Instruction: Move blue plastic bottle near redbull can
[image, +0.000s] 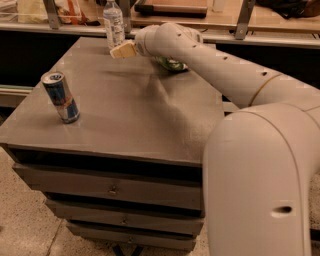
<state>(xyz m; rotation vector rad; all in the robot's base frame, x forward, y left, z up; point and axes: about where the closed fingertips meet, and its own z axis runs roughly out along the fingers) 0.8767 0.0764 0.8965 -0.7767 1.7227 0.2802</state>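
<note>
No wording can be read letter by letter. The redbull can (61, 97), standing near the left edge of the table (135, 115), carries a red logo on its blue and silver side, and the blue plastic bottle (114, 22) at the far edge has a pale label whose print is illegible. The gripper (121, 50), unmarked, sits just beside the bottle's base.

bottles 1: blue plastic bottle (114, 22) | cans 1: redbull can (60, 96) | bags 1: green bag (171, 63), partly behind the arm | cabinets 1: grey cabinet (140, 115); drawer fronts (110, 189) 3 | arms 1: white arm (220, 72); grippers 1: gripper (122, 50), just beside the bottle at the top's far edge
</note>
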